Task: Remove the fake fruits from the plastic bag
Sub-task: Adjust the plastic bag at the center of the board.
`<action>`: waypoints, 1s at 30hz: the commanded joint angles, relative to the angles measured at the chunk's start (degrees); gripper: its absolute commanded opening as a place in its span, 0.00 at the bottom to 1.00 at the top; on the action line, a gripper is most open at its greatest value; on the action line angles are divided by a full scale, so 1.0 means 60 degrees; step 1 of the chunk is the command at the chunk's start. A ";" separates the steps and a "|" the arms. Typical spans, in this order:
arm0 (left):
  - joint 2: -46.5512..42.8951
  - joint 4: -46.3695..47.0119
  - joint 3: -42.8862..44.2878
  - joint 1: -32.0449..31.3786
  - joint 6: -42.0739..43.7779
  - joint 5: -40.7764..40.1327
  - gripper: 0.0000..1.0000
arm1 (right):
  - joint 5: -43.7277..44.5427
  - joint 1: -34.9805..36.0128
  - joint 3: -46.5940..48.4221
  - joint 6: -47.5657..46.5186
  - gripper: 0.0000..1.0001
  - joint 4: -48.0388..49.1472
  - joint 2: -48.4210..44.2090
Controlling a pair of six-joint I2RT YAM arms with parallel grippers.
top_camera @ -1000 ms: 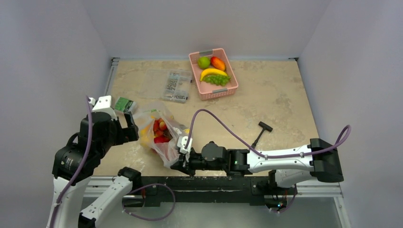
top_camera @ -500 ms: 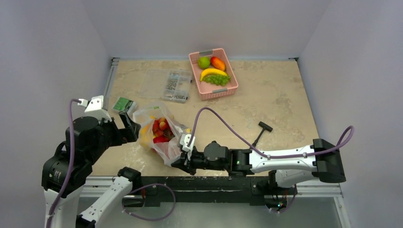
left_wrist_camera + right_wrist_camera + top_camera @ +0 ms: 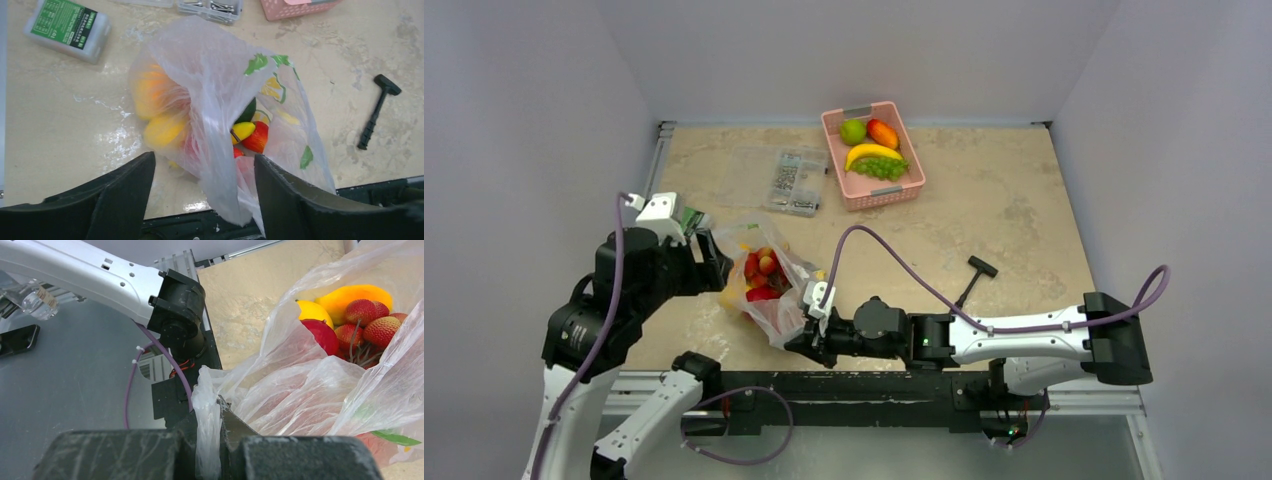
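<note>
top view: plastic bag (image 3: 776, 312) lies on the counter (image 3: 1004, 210) near its front edge, fake fruits (image 3: 761, 266) inside.
left wrist: left gripper (image 3: 203, 161), jaws released, bag's end between them.
right wrist: right gripper (image 3: 212, 442), jaws clenched on a bunched bag fold.

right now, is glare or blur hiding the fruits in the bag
Left wrist: sharp, but the plastic bag film clouds most fake fruits, and glare spots the table. Right wrist: fruits crisp through the mouth; right pincer dark. Top external: even light, fruits tiny.
</note>
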 commanded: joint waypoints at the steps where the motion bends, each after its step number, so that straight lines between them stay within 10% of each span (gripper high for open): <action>1: 0.0985 0.0706 0.0319 0.0063 0.0835 -0.1087 0.64 | -0.0032 0.0046 0.0077 0.0116 0.00 0.0341 -0.0179; 6: 0.2129 0.1175 0.0626 0.0063 0.2429 -0.3371 0.00 | 0.0336 0.0043 -0.0094 -0.0003 0.00 0.0191 -0.0514; 12: 0.3954 0.2949 0.1965 0.0063 0.6235 -0.6883 0.00 | 0.0758 0.0055 -0.0455 -0.0356 0.00 -0.0085 -0.0908; 18: 0.4865 0.2512 0.2929 0.0073 0.6113 -0.5669 0.00 | 0.0885 0.0053 -0.0482 -0.0484 0.00 -0.0001 -0.0868; 21: 0.4772 0.1571 0.3097 0.0071 0.5065 -0.5366 0.45 | 0.0921 0.0056 -0.0460 -0.0524 0.00 0.0261 -0.0734; 23: 0.4660 0.0540 0.3338 0.0069 0.4203 -0.5381 0.94 | 0.0931 0.0058 -0.0414 -0.0578 0.00 0.0417 -0.0625; 30: 0.2861 -0.1942 0.3363 0.0068 0.0772 -0.4991 1.00 | 0.0828 0.0054 -0.0212 -0.0691 0.00 0.0515 -0.0399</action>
